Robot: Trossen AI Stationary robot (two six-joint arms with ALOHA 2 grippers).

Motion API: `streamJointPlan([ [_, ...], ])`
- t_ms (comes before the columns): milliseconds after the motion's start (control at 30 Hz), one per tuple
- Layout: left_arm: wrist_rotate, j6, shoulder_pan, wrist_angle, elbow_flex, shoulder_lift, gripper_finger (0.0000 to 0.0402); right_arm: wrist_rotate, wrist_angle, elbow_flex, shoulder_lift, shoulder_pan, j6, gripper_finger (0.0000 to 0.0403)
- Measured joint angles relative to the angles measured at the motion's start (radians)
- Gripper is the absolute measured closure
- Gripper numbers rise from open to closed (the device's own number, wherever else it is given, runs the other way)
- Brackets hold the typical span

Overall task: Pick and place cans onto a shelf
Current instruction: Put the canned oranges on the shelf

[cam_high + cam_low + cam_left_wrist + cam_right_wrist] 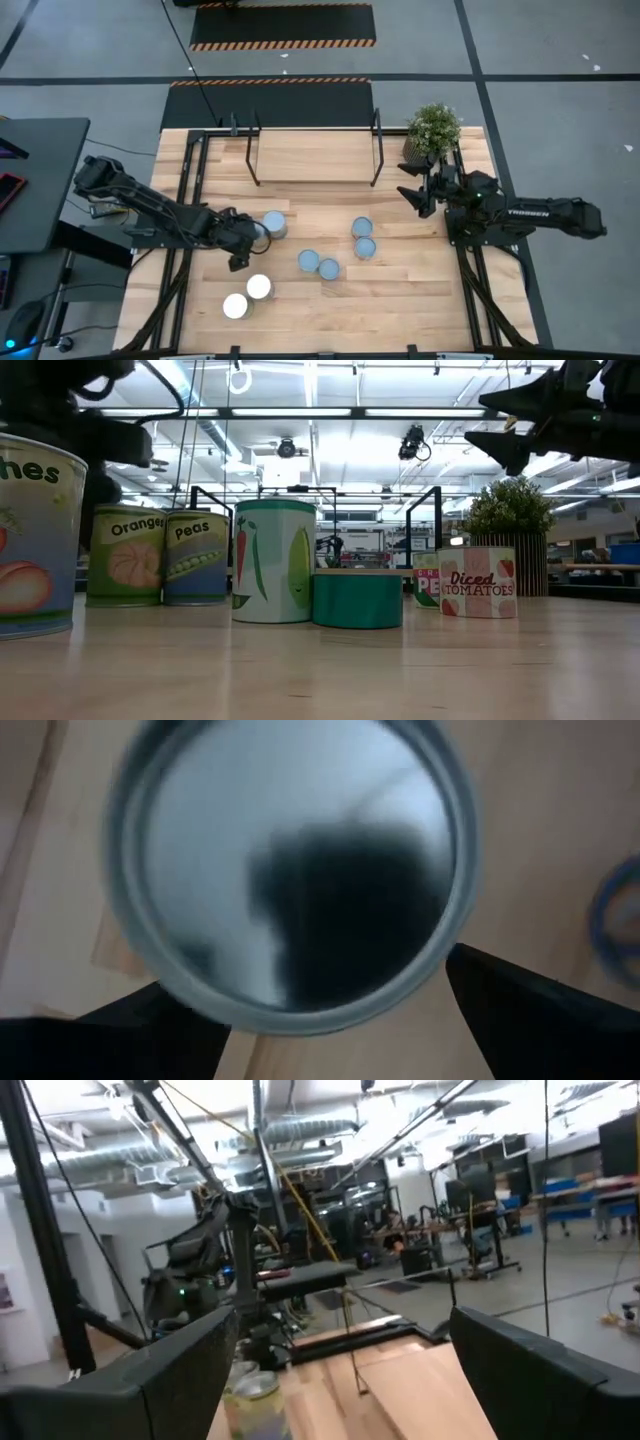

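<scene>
Several cans stand upright on the wooden table: two bluish-grey-topped cans at the left, two pairs near the middle, and two white-topped cans near the front. My left gripper is open, pointing down over one of the left cans, with one finger on either side of its rim. The shelf stands at the table's far edge. My right gripper is open and empty, raised at the right near the plant.
A potted green plant stands at the far right corner beside the shelf. Black frame rails run along both table sides. In the low view the cans show printed labels, such as diced tomatoes.
</scene>
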Motion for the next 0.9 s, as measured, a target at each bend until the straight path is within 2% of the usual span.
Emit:
streamJointPlan([
  [233, -0.06, 0.047, 0.031, -0.007, 0.073, -0.001, 0.0049, 0.035, 0.085, 0.001, 0.061, 0.035, -0.055, 0.003],
  [567, -0.067, 0.1, 0.032, 0.039, 0.076, 0.0, 0.0049, 0.036, 0.105, 0.001, 0.087, 0.036, -0.052, 0.003],
  [900, -0.048, 0.1, 0.037, 0.088, 0.075, 0.085, 0.0056, 0.036, 0.105, 0.001, 0.097, 0.036, -0.033, 0.003],
])
